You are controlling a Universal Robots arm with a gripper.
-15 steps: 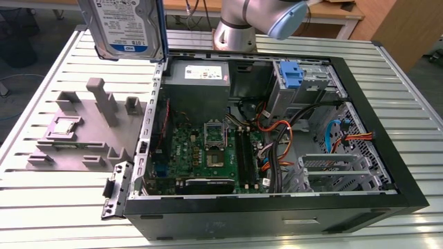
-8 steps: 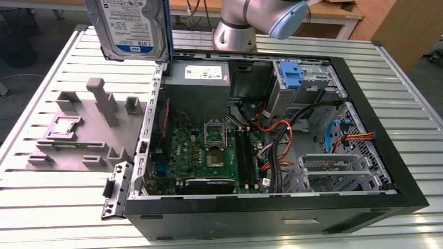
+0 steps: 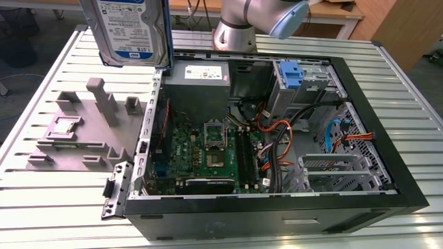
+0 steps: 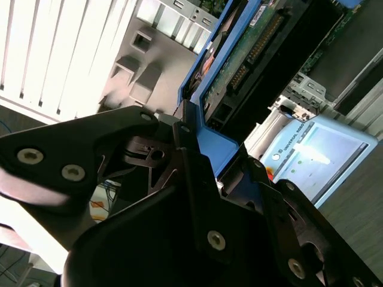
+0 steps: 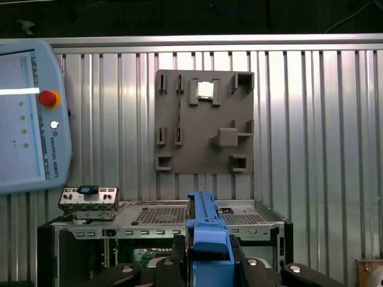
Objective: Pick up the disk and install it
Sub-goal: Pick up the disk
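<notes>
- Holding the disk (image 3: 132, 31) up in the air is what the robot arm (image 3: 242, 21) does right now. In the exterior view the disk hangs high up at the exterior view's left.
- The claw (image 5: 207, 266) is clamped on the disk. In the first wrist view a black finger (image 5: 240, 272) sits on each side of the blue frame (image 5: 206, 233) that goes around the disk, and they squeeze it.
- The disk stands on its edge. Its white and blue label faces the camera in the exterior view.
- The disk touches nothing but the claw. It looks well apart from the table (image 3: 55, 207), from the grey holder (image 3: 86, 142) and from the open computer case (image 3: 277, 220).
- So the pick-up part looks done, I think.
- The install part is not done yet. The disk is not inside the case. It is not at the metal drive cages (image 3: 332, 171) on the exterior view's right side of the case.
- One cage at the far end of the case has a blue bracket (image 3: 294, 78) in it. I cannot tell from here which spot is meant for the disk.
- A small silver chip (image 3: 64, 126) sits in the grey holder. It is not part of this job.
</notes>
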